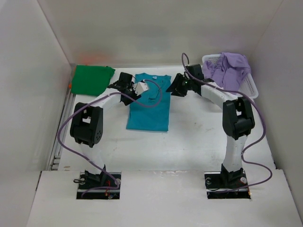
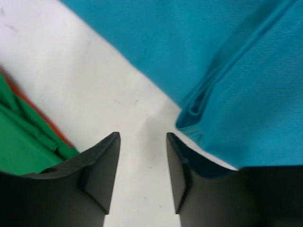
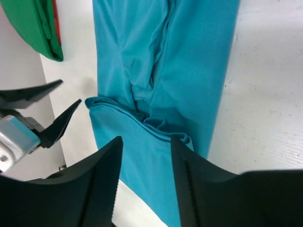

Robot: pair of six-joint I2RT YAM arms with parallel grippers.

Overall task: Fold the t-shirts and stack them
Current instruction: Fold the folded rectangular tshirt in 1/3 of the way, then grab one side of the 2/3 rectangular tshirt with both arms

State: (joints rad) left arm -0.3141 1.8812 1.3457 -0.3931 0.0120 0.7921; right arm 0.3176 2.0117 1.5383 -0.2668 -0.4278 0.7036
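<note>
On the bench [image 1: 199, 137], the middle shirt [image 1: 149, 106] lay flat, running front to back. The left tool [image 1: 122, 84] was just left of its far end, the right tool [image 1: 177, 87] at its far right corner. In the far left corner the folded shirt [image 1: 92, 78] lay on the bottom shirt [image 1: 70, 86]. Far right stood the basket [image 1: 251, 87], with the last shirt [image 1: 229, 68] in it.

Teal t-shirt [image 1: 149, 105]: sides folded in to form a narrow strip lying flat, its collar end between the left gripper [image 2: 142, 163] and right gripper [image 3: 144, 165]. Green t-shirt [image 1: 92, 79]: folded flat, left of the left gripper. Orange t-shirt [image 3: 54, 19]: only a thin edge shows beneath the green. Lavender t-shirt [image 1: 231, 68]: crumpled, unfolded, right of the right gripper.
</note>
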